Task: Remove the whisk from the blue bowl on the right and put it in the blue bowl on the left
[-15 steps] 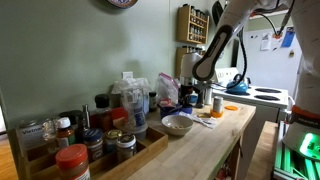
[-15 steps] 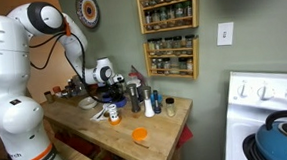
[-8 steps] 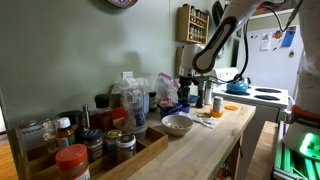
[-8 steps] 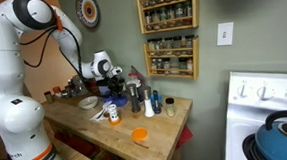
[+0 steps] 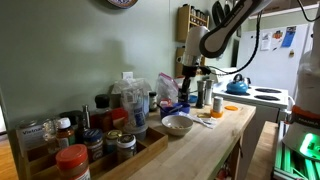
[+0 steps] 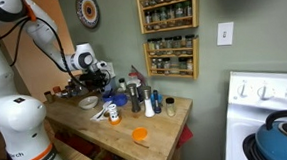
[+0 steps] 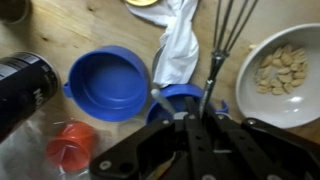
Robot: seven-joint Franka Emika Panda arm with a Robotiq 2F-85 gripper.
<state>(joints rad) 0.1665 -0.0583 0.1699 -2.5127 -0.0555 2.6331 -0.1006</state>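
Wrist view, left to right.
- Dark jar [image 7: 25, 85] is sitting at the left edge, contents not readable.
- Orange-lidded jar [image 7: 72, 143] is standing just near of it, blurred.
- Open blue bowl [image 7: 108, 82] is resting on the wooden counter [image 7: 90, 25], with nothing in it.
- Half-hidden blue bowl [image 7: 175, 97] is sitting just right of the open one. It is mostly covered by the gripper [image 7: 200, 118], so its inside cannot be told.
- White cloth [image 7: 180, 45] is lying crumpled on the far side, between the two blue bowls and the wires.
- Whisk [image 7: 213, 75]: the handle is running out from between the jaws, which are looking clamped on it. The wire loops are reaching far over the counter, beside the cloth. Whether the handle is touching the half-hidden bowl's rim, I cannot tell.
- Pale bowl [image 7: 295, 100] is sitting at the right, holding a layer of light, nut-like pieces.

In an exterior view the gripper [image 5: 190, 70] is hanging above the cluttered far end of the counter. A grey bowl [image 5: 177, 124] is sitting nearer, and a blue kettle [image 5: 237, 86] is standing on the stove to the right.

Count, wrist view: two blue bowls, one pale bowl, two jars, one whisk, one cloth.
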